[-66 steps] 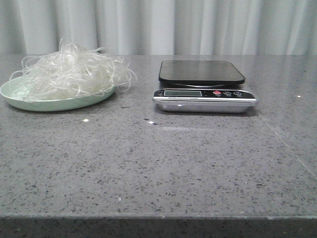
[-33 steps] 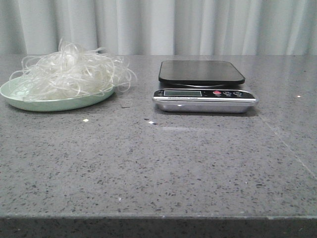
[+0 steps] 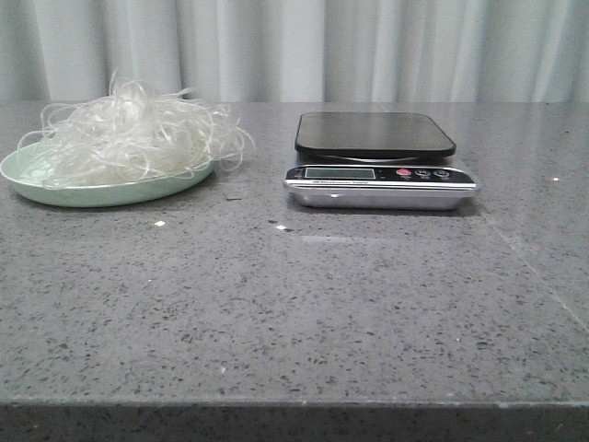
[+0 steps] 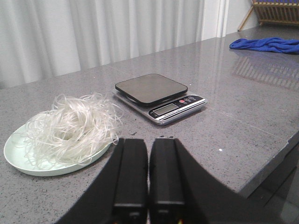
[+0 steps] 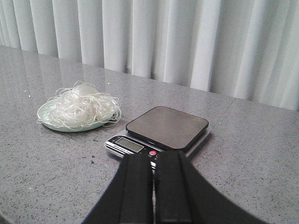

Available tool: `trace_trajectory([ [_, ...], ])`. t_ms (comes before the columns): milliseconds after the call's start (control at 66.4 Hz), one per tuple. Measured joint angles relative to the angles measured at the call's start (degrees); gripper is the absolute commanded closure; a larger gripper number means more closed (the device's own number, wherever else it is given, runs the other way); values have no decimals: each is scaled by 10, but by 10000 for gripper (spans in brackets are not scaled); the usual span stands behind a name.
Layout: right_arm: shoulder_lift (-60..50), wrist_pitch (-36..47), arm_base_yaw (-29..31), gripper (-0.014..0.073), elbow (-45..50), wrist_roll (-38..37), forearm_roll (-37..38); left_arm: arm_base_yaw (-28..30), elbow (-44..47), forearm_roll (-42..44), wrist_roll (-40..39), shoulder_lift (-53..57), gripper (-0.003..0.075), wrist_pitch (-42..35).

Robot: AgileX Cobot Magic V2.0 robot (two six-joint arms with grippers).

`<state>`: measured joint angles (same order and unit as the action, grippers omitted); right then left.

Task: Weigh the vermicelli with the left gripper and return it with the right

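The vermicelli (image 3: 133,138) is a loose whitish tangle heaped on a pale green plate (image 3: 101,193) at the far left of the table. It also shows in the left wrist view (image 4: 70,128) and the right wrist view (image 5: 81,108). A kitchen scale (image 3: 377,161) with a bare dark platform stands right of it. My left gripper (image 4: 148,142) is shut and empty, back from the plate and scale. My right gripper (image 5: 153,158) is shut and empty, just short of the scale (image 5: 163,130). Neither gripper shows in the front view.
The grey speckled table (image 3: 294,304) runs to a front edge. White curtains hang behind. In the left wrist view a blue cloth (image 4: 264,44) lies far off on the counter, below a wooden rack (image 4: 275,11). Small white crumbs (image 3: 159,223) lie near the plate.
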<state>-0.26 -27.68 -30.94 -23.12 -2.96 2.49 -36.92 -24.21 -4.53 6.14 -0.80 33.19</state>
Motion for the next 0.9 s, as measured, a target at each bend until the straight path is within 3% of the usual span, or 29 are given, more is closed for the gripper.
trace_trajectory([
  [437,0,0,0,405,0,0,0,22,38,24,0,0,592,-38],
  [903,0,0,0,405,0,0,0,290,242,45,0,10,592,-263],
])
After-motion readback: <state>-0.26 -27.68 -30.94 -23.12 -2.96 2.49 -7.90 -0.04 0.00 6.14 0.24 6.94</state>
